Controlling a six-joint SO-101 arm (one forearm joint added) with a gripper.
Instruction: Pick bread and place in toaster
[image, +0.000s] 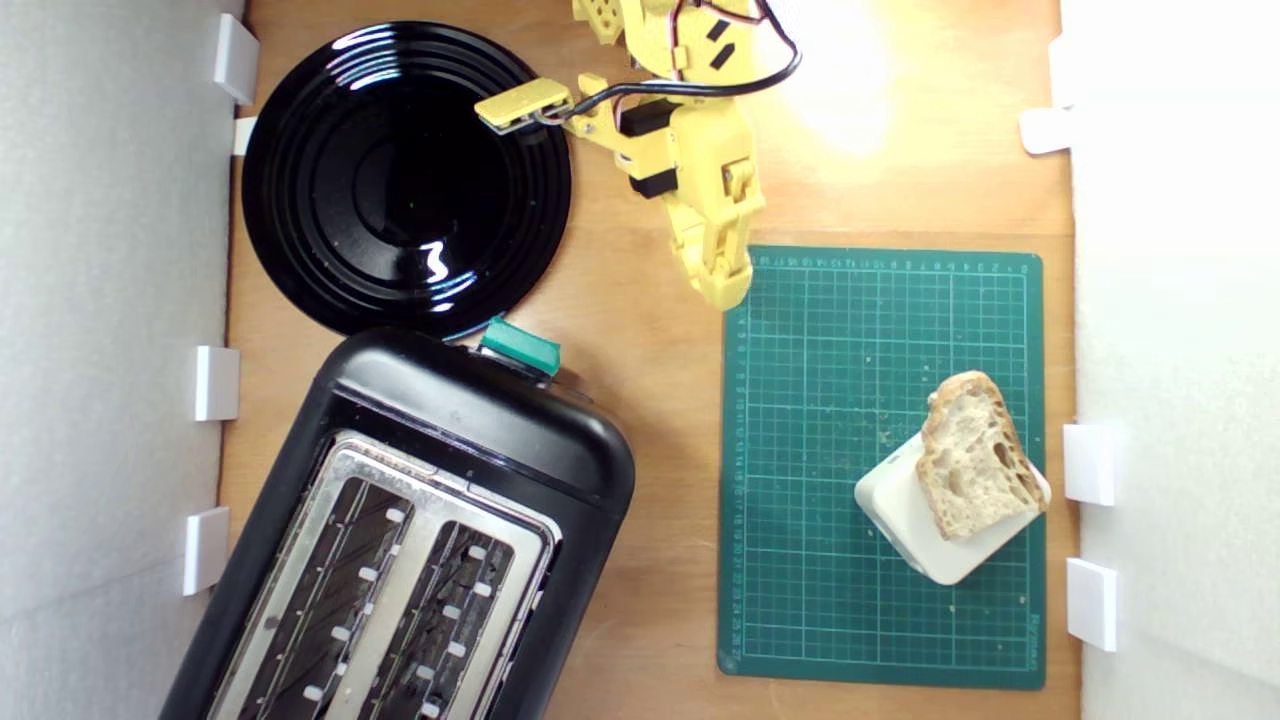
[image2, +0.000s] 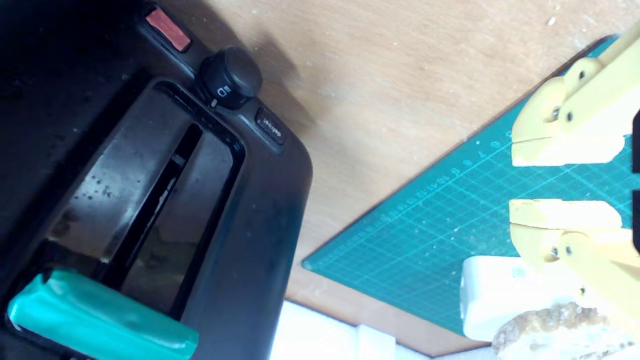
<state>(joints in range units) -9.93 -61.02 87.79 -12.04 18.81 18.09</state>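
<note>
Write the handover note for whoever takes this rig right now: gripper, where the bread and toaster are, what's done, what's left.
Gripper: open, empty, above the corner of the green cutting mat nearest the black plate, apart from the bread.
Bread: lies on a cream block on the mat, toward the exterior view's right.
Toaster: at the exterior view's lower left, both slots empty, green lever at the end near the plate.
Done: nothing yet; bread untouched.
Left: reach the bread, grasp it, carry it over and drop it into a slot.

wooden table: toaster, plate, mat
</note>
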